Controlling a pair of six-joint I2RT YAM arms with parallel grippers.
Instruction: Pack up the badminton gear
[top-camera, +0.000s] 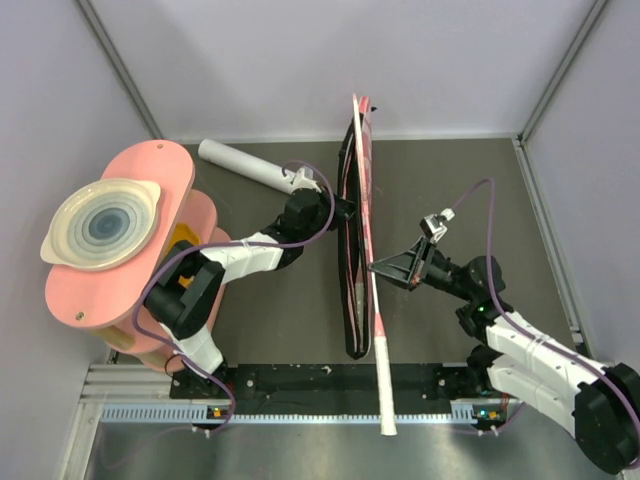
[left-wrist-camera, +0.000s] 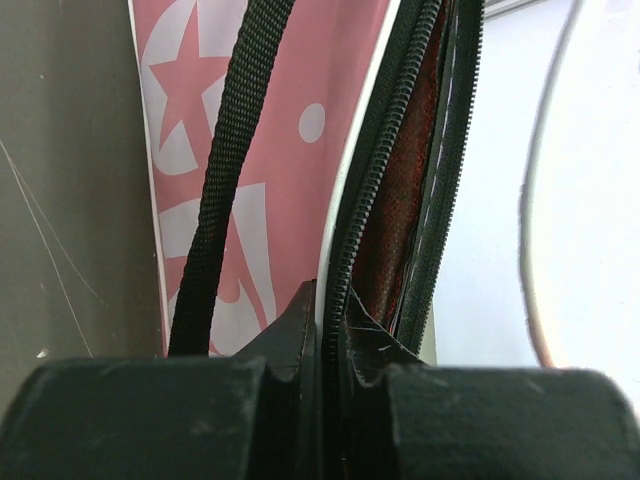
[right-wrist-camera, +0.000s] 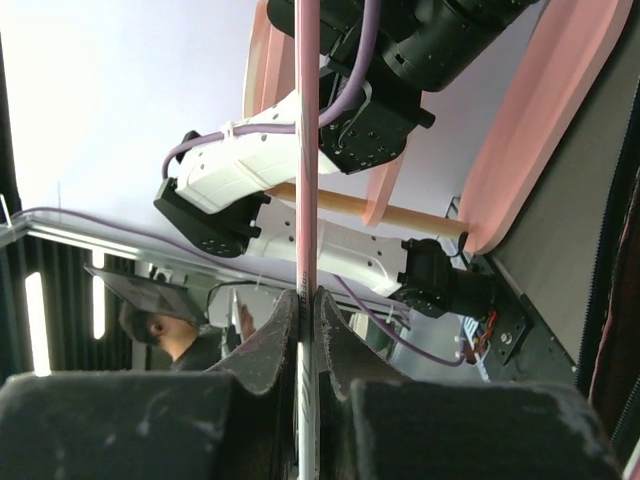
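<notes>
The pink "SPORT" bag (top-camera: 352, 300) stands on its edge in the middle of the table, its zipper side up. My left gripper (top-camera: 347, 209) is shut on the bag's zipper edge; in the left wrist view the gripper (left-wrist-camera: 333, 305) pinches the black zipper beside the pink starred cloth (left-wrist-camera: 270, 200) and a black strap (left-wrist-camera: 225, 170). A pink racket (top-camera: 372, 290) runs along the bag's right side, its white end (top-camera: 386, 400) past the table's near edge. My right gripper (top-camera: 375, 266) is shut on the racket's shaft (right-wrist-camera: 307, 150). A long white tube (top-camera: 250, 165) lies at the back left.
Pink rounded boards (top-camera: 150, 190) with a white ringed dish (top-camera: 100, 225) stand at the left, close to the left arm's base. A black mounting rail (top-camera: 330, 382) runs along the near edge. Walls close the table at the back and both sides.
</notes>
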